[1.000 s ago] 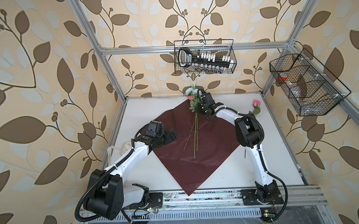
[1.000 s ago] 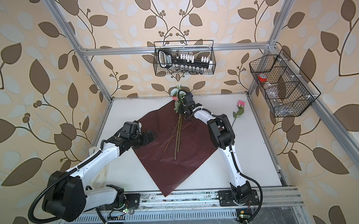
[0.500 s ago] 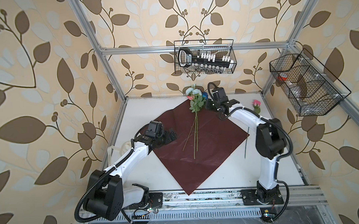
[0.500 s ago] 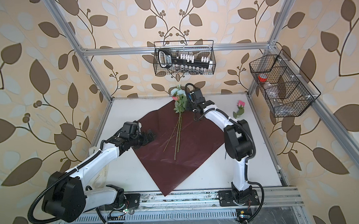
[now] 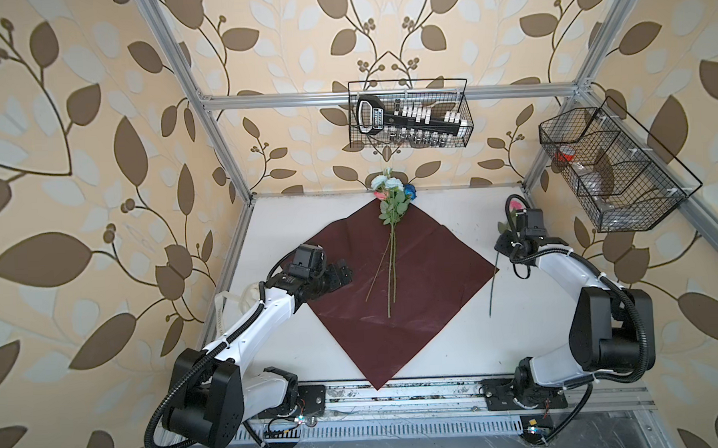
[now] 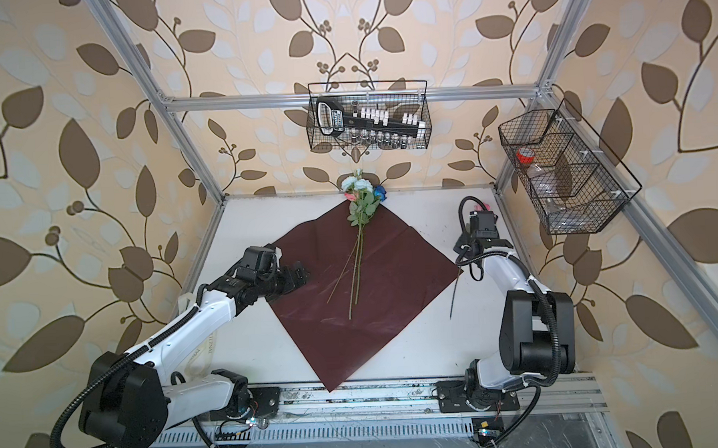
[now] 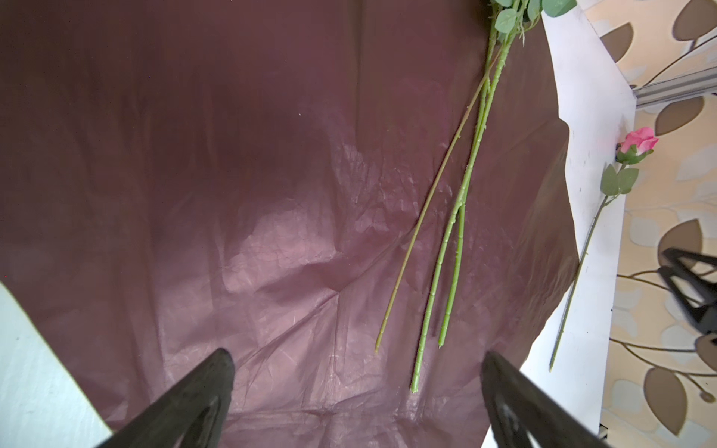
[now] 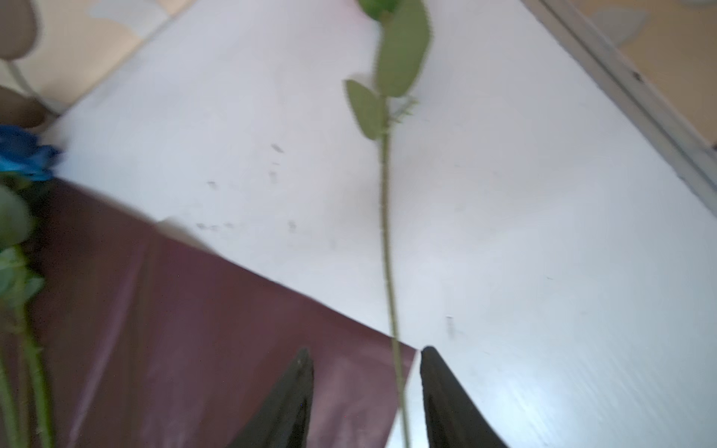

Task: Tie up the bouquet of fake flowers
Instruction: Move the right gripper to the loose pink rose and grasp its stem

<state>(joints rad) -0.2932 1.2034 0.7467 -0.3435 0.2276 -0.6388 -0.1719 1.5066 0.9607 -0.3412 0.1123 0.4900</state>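
Left wrist view cuts off blooms of the bouquet [image 7: 460,198].

The left gripper [image 5: 340,273] hangs over the left corner of the dark red sheet [image 5: 430,284], with the bouquet [image 5: 392,210] lying ahead of its fingertips. The right gripper [image 5: 503,247] is over a single flower stem [image 5: 493,285].

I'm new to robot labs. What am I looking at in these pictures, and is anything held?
Two white robot arms with two-fingered grippers work at a white table. Both top views look down from overhead; the other two come from wrist cameras. On the table lies a dark red sheet with the bouquet of fake flowers on it, and a single pink rose beside it. The left gripper hangs open over the sheet. The right gripper is open above the rose's stem. Nothing is gripped.
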